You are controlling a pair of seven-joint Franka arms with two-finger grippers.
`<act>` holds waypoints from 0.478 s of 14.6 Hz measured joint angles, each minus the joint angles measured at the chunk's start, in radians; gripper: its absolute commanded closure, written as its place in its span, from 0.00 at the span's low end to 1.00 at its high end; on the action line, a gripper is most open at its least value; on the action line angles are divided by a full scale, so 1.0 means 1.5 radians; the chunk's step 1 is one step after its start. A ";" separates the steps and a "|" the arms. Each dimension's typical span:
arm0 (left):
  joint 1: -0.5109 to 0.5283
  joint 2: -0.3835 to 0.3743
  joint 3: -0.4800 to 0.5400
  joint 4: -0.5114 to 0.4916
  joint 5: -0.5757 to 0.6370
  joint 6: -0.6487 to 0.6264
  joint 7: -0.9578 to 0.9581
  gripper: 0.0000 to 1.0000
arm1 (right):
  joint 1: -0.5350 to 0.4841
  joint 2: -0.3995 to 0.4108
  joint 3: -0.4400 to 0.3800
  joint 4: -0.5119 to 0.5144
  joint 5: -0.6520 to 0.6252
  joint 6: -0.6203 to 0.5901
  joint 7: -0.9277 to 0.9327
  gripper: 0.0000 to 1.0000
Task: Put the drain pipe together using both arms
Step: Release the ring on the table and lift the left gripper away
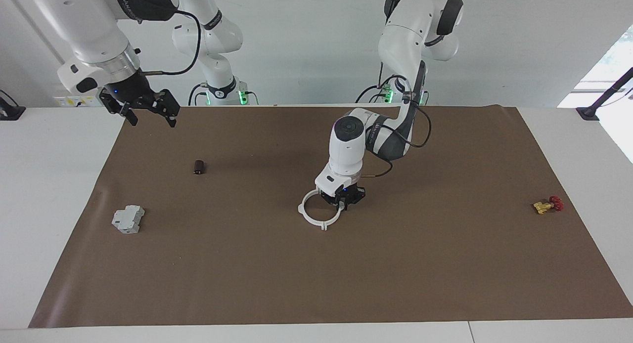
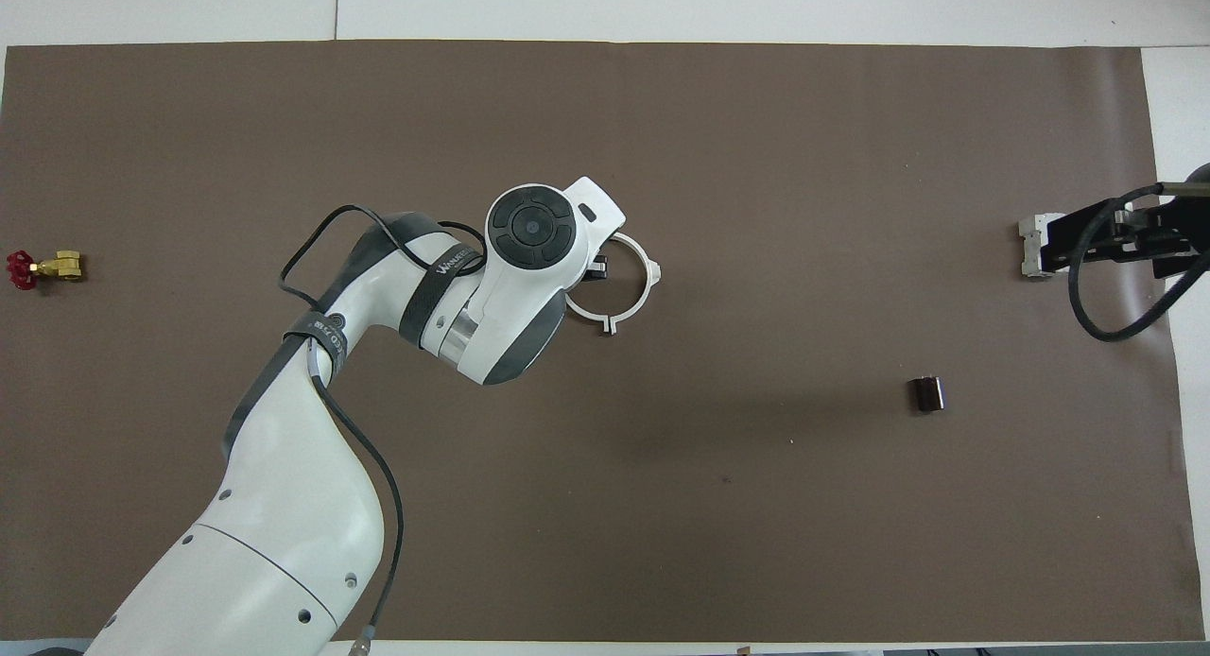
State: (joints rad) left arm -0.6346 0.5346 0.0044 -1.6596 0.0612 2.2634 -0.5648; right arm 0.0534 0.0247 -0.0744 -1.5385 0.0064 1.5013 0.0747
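White drain pipe (image 1: 320, 210) ring (tabbed) on mat, left hand (image 1: 342, 202) at rim, grip unclear.

The table is covered by a brown sheet (image 1: 316, 274) that looks like matt paper, with faint creases seen near its edges. The drain pipe (image 1: 312, 215) appears as smooth white plastic. Glossy white shells with dark bands are shown on the arms, and a bare metal collar is seen above the right gripper (image 1: 148, 111). The grey block (image 1: 128, 219) looks like matt plastic. The small valve (image 1: 547, 205) may be brass with a red handle.
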 measured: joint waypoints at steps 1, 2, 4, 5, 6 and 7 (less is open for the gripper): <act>0.000 0.000 0.000 0.000 -0.013 0.003 0.000 0.00 | -0.002 0.000 0.000 0.000 0.000 0.000 0.000 0.00; 0.000 0.000 0.000 0.000 -0.023 0.007 -0.001 0.00 | -0.003 0.000 0.000 -0.001 0.000 0.000 0.000 0.00; 0.000 0.000 0.000 -0.001 -0.030 0.011 -0.002 0.00 | -0.003 0.000 0.000 -0.001 0.000 0.000 0.000 0.00; 0.000 0.000 0.000 0.000 -0.031 0.012 -0.003 0.00 | -0.003 0.000 0.000 -0.001 0.000 0.000 0.000 0.00; 0.001 -0.001 0.001 0.000 -0.031 0.013 -0.005 0.00 | -0.003 0.000 0.000 -0.001 0.000 0.000 0.000 0.00; 0.001 -0.003 0.002 0.001 -0.031 0.013 -0.006 0.00 | -0.003 0.000 0.000 -0.001 0.000 0.000 0.000 0.00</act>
State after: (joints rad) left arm -0.6326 0.5304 0.0079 -1.6579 0.0140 2.2824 -0.5733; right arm 0.0489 0.0247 -0.0740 -1.5394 0.0064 1.5013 0.0747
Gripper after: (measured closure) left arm 0.070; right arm 0.000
